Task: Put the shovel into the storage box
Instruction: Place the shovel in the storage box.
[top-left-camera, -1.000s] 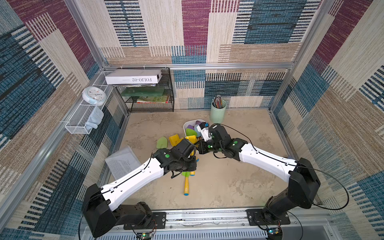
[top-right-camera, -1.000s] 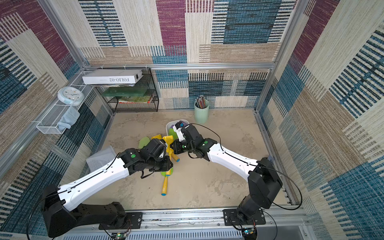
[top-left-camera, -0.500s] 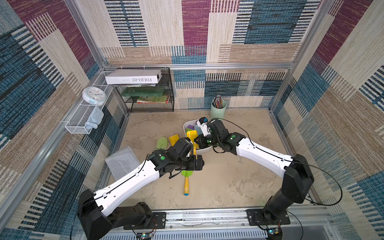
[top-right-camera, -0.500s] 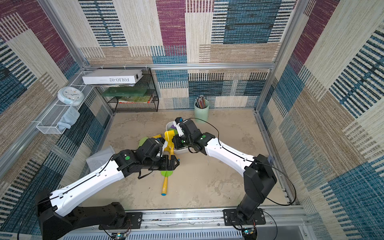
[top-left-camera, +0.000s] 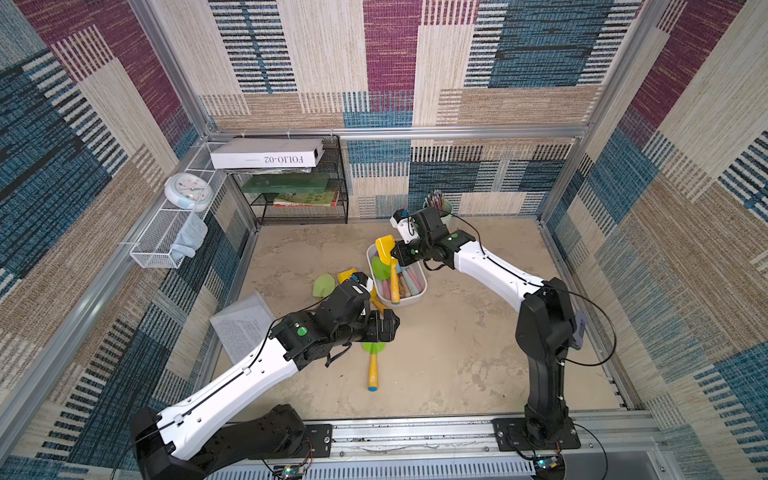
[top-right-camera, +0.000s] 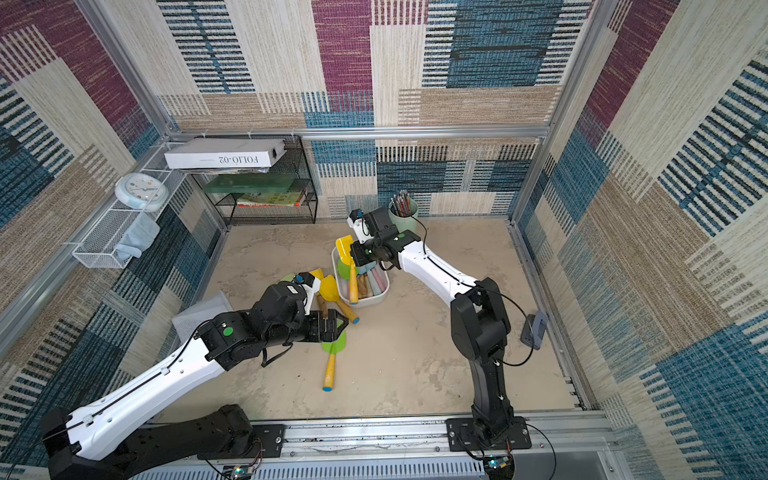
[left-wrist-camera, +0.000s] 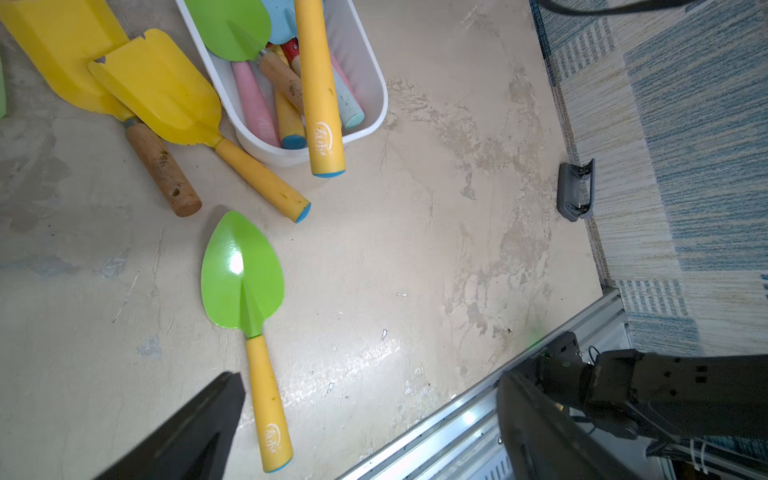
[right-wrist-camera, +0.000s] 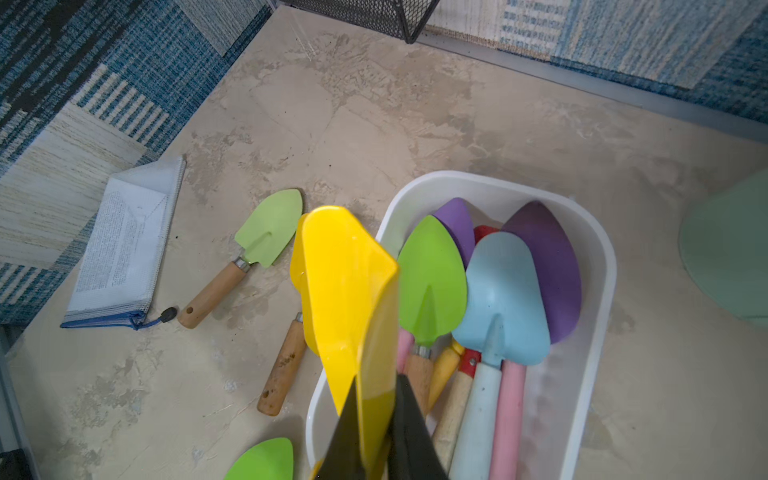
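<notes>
1. We judge the placing nearly done. The right jaws are clenched on the yellow shovel, which slants over the storage box and is not yet let go.
2. The left jaws gape empty above a green shovel on the worktop.
3. The box holds other shovels, green, blue and purple; more lie loose beside it.

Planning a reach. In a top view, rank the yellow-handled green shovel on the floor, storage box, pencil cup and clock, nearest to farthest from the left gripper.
1. Green shovel, on the floor under the left gripper.
2. Storage box, just beyond.
3. Pencil cup, far back.
4. Clock, high on the left side.
</notes>
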